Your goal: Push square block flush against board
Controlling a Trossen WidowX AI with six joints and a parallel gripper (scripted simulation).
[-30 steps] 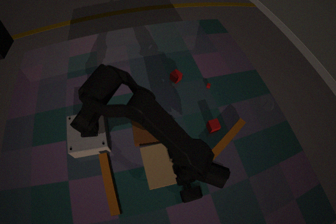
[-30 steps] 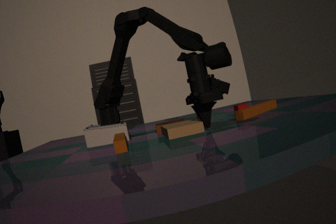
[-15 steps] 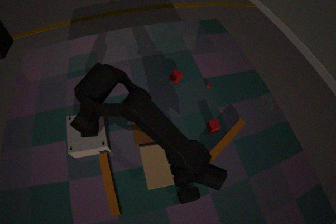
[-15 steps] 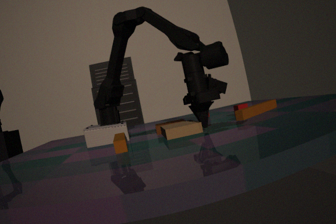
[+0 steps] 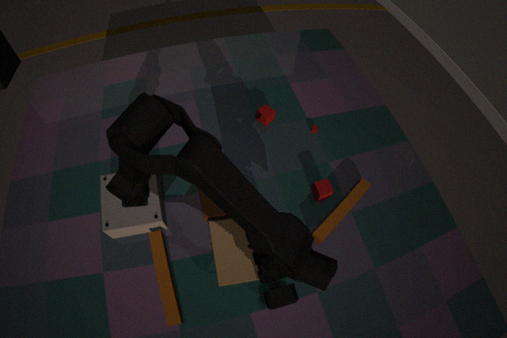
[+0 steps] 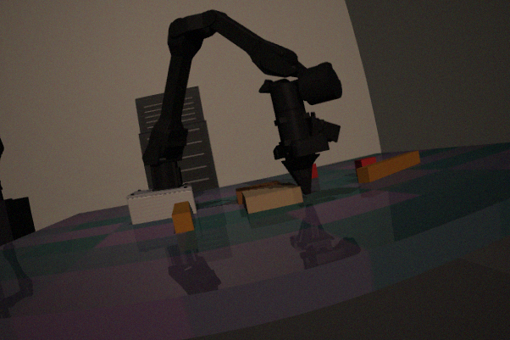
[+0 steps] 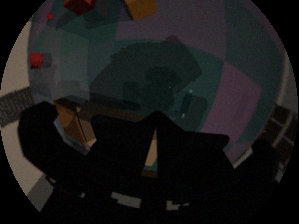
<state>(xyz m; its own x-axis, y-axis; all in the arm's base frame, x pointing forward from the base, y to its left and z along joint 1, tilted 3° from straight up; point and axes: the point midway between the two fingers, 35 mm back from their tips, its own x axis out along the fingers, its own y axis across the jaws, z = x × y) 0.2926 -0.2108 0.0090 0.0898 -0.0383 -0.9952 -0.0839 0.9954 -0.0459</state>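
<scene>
The long pale tan board [image 5: 232, 254] [image 6: 273, 200] lies flat, partly hidden by the arm in the top view. The brown square block [image 5: 210, 206] [image 6: 240, 197] [image 7: 72, 123] lies at its end nearer the robot base, mostly hidden under the arm. Their facing sides look close together; I cannot tell whether they touch fully. In the top view the block's left edge looks slightly left of the board's. My gripper [image 6: 307, 192] [image 7: 157, 113] is shut and empty, tips low beside the board's right side; I cannot tell whether they touch it. The tips are hidden in the top view.
An orange bar [image 5: 165, 277] [image 6: 183, 218] lies left of the board. Another orange bar [image 5: 342, 211] [image 6: 390, 166] lies to the right, beside a red cube [image 5: 322, 190]. A second red cube [image 5: 265, 115] and a tiny red one [image 5: 314, 129] lie farther back. The white robot base [image 5: 130, 222] stands behind left.
</scene>
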